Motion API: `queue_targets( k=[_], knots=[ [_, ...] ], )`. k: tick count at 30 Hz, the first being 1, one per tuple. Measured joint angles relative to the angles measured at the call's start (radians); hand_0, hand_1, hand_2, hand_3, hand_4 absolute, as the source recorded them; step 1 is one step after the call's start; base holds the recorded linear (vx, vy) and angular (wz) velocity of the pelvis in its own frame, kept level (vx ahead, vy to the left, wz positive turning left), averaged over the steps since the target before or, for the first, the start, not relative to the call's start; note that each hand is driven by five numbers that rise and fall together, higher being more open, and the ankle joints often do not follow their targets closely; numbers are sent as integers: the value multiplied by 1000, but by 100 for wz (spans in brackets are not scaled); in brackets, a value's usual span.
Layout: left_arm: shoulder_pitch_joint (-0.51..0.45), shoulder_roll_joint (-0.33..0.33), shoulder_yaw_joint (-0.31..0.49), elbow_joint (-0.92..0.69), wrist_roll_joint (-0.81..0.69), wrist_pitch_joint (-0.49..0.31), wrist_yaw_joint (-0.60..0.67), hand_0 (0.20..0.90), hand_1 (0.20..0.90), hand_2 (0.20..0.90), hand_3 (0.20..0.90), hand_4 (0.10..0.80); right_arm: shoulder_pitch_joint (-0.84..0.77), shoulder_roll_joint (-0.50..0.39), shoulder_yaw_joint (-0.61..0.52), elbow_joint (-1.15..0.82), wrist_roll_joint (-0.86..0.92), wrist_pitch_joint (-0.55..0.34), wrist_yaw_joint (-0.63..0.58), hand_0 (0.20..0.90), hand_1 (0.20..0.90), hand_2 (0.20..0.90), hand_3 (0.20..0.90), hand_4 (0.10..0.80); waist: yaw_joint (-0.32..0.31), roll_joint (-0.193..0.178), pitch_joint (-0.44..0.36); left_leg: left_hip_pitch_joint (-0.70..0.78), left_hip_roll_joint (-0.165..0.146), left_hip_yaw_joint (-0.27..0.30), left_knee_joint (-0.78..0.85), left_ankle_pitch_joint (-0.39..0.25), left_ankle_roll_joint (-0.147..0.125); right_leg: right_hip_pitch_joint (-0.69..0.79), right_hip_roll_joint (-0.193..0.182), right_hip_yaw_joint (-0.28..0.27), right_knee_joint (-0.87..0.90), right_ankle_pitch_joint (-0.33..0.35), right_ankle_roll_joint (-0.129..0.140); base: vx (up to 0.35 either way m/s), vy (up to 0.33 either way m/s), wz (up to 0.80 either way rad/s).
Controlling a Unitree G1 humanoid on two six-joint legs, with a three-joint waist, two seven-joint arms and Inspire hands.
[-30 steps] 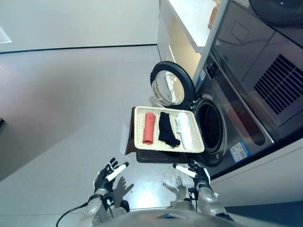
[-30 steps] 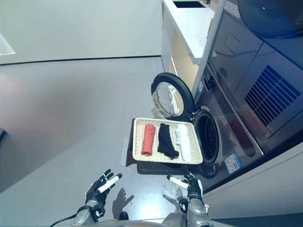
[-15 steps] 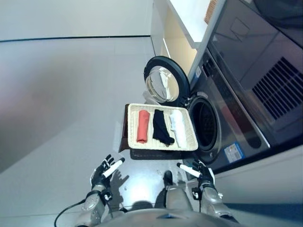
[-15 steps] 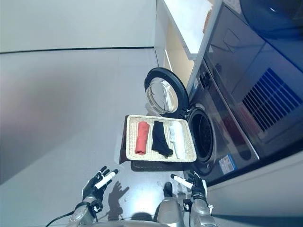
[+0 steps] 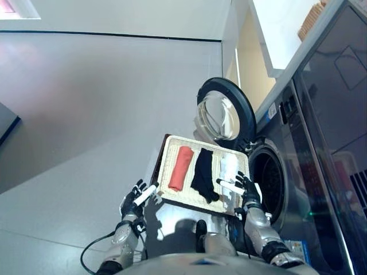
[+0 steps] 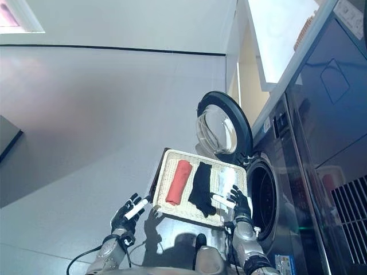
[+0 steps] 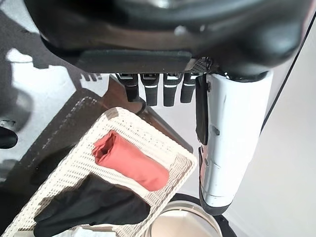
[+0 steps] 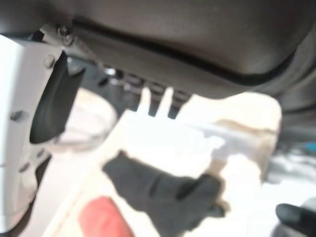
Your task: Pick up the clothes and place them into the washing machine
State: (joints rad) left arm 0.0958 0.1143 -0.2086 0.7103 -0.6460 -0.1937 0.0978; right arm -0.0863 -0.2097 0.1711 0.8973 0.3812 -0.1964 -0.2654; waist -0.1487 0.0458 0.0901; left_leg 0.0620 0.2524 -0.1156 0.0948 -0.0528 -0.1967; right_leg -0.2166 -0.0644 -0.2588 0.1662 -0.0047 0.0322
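Observation:
A cream wicker basket (image 5: 171, 150) rests on a dark stand in front of the washing machine (image 5: 298, 149). In it lie a rolled red cloth (image 5: 180, 168), a black cloth (image 5: 202, 175) and a white cloth (image 5: 228, 167), side by side. The machine's round door (image 5: 225, 114) stands open and shows the dark drum (image 5: 267, 186). My left hand (image 5: 137, 199) hovers open at the basket's near left corner. My right hand (image 5: 245, 191) is open above the basket's near right corner, close to the white cloth. Neither hand holds anything.
Grey floor (image 5: 86, 114) spreads out to the left and behind the basket. A white counter (image 5: 275, 34) with a wicker box on it (image 5: 312, 20) stands beyond the machine. A dark object (image 5: 6, 123) shows at the left edge.
The camera has shifted, so the whole scene moved. Both hands are now closer to the basket; the right hand has come over its near right corner.

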Motion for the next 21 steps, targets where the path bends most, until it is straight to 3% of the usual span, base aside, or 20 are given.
queue_targets(
  k=[4,7,8,9,10,12,14,17,19,21],
  knots=[
    [3,1,-6,3,0,1,12,900,900,900,900,800,20,17,-4,28,19,2,-3,900,900,900,900,800,6,-17,7,-54,0,-3,148,46,-14,39,13,2,0,-31,-29,168,-195,9],
    [-7,-2,-17,1,0,1,11,900,900,900,900,800,31,17,-4,31,30,1,-22,900,900,900,900,800,34,-42,22,-92,-4,7,244,129,-4,91,25,3,-38,-36,-57,136,-62,-6],
    [-10,-2,-25,1,0,0,11,900,900,900,900,800,27,15,-5,32,31,1,-24,900,900,900,900,800,46,-48,26,-109,-7,13,286,142,6,97,27,7,-39,-34,-80,180,6,0],
    [-24,-2,-37,8,0,2,11,900,900,900,900,800,25,15,-5,34,37,0,-31,900,900,900,900,800,53,-55,33,-153,-6,26,325,103,0,107,34,37,-67,-42,-90,155,28,3],
    [-36,-3,-41,6,0,1,12,900,900,900,900,800,22,18,-6,34,38,0,-42,900,900,900,900,800,59,-78,46,-169,-23,51,298,85,11,115,29,67,-74,-37,-96,150,67,16],
    [-51,-3,-41,4,0,-3,14,900,900,900,900,800,4,17,-8,34,38,0,-45,900,900,900,900,800,99,-107,79,-198,-50,96,184,78,23,140,25,100,-108,-8,-88,264,102,-42],
    [-24,-3,-39,9,-2,0,24,900,900,900,900,800,-10,21,-3,35,36,-2,-43,900,900,900,900,800,139,-94,102,-192,-46,104,-3,95,19,194,70,165,-170,6,-100,399,159,-95],
    [-8,-3,-37,20,-2,0,24,900,900,900,900,800,-12,11,-6,46,34,-1,-44,900,900,900,900,800,171,-55,127,-226,-53,102,-155,157,6,251,105,203,-213,8,-103,307,122,-75],
    [-5,-3,-29,42,-4,0,26,900,900,900,900,800,-6,14,-5,73,25,-1,-42,900,900,900,900,800,193,-45,131,-246,-62,118,-161,188,17,289,102,228,-238,11,-90,218,155,-80],
    [8,-5,-28,46,-17,0,29,900,900,900,900,800,24,13,-5,79,21,0,-41,900,900,900,900,800,191,-20,123,-248,-62,122,-112,195,26,326,100,257,-249,-6,-51,137,157,-59]
  ],
)
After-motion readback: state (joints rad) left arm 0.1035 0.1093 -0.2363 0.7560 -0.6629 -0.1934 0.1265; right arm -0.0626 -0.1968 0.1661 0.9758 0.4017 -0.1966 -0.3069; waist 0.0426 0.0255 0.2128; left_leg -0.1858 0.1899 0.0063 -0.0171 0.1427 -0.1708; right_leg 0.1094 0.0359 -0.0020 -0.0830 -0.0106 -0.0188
